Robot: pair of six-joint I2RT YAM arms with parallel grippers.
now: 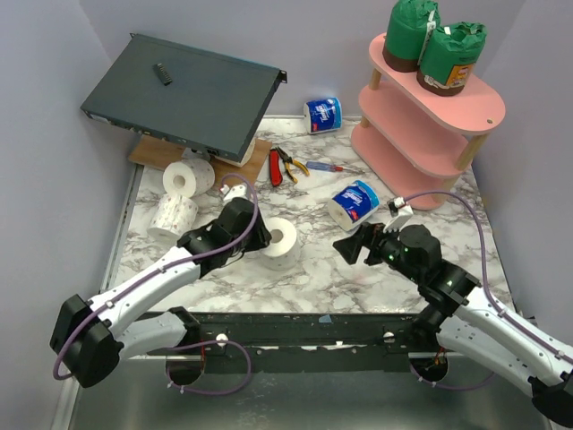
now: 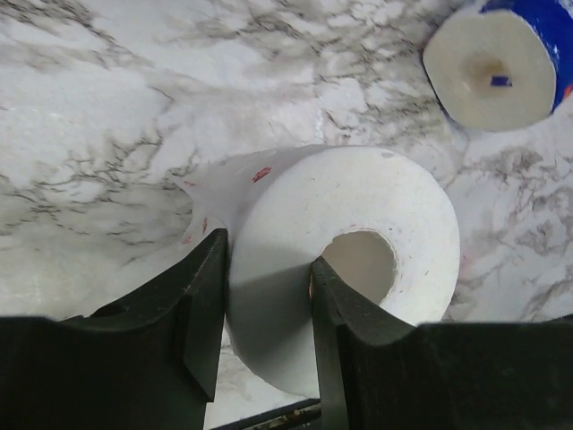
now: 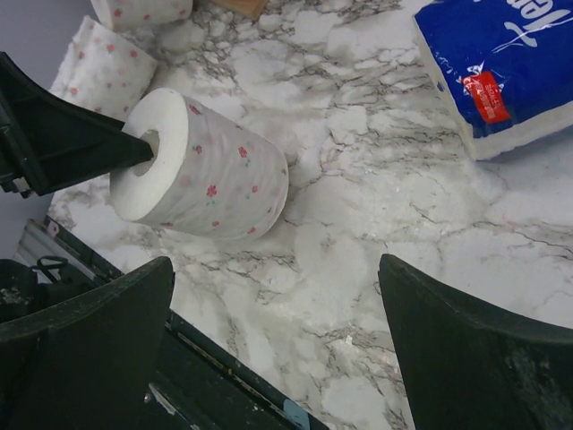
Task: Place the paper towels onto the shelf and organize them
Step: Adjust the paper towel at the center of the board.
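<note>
My left gripper (image 1: 260,240) (image 2: 269,255) is shut on a white flower-print paper towel roll (image 1: 281,240) (image 2: 358,206) (image 3: 215,170) held upright just above the marble table, with one finger inside its core and the other against its outer wall. My right gripper (image 1: 354,244) (image 3: 275,264) hangs open over bare marble, just in front of a blue-and-white wrapped roll (image 1: 354,204) (image 3: 501,63). The pink shelf (image 1: 466,103) stands at the back right with two green-wrapped rolls (image 1: 410,34) (image 1: 452,55) on its top tier. Two more white rolls (image 1: 188,177) (image 1: 173,215) lie at the left, and another blue roll (image 1: 322,115) sits at the back.
A dark grey flat metal box (image 1: 183,94) rests tilted at the back left over a wooden board (image 1: 260,163). Red-handled pliers (image 1: 286,164) lie in front of it. Grey walls close in the table on three sides.
</note>
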